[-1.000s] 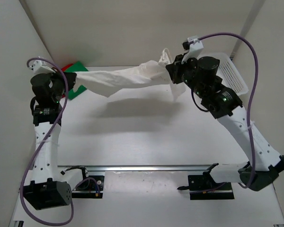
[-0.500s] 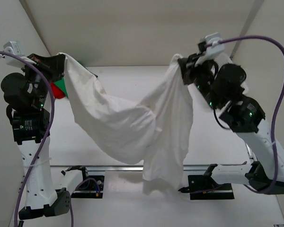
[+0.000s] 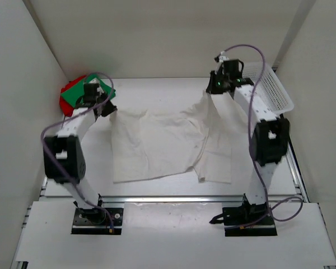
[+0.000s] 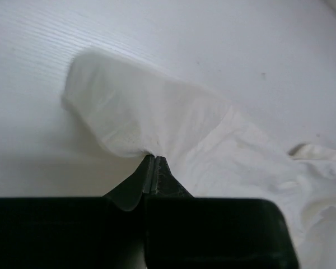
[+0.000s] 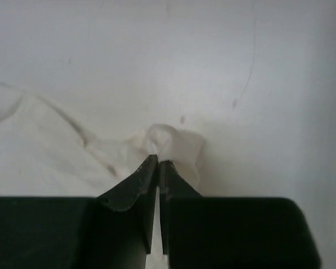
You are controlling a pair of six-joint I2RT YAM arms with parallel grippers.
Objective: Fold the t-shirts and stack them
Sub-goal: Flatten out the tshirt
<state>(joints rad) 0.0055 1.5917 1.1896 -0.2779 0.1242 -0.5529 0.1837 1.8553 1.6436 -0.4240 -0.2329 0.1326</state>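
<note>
The white t-shirt (image 3: 162, 143) lies spread and wrinkled across the middle of the tabletop (image 3: 157, 95), one far corner pinched between the fully closed left jaws and the other between the fully closed right jaws, while the green t-shirt (image 3: 88, 89) rests on the red t-shirt (image 3: 64, 102) in the far left corner.

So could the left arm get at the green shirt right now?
Probably, for reach: the green shirt lies just beside the left gripper with nothing between. But the jaws are shut on a corner of the white shirt, so it must let go first.
</note>
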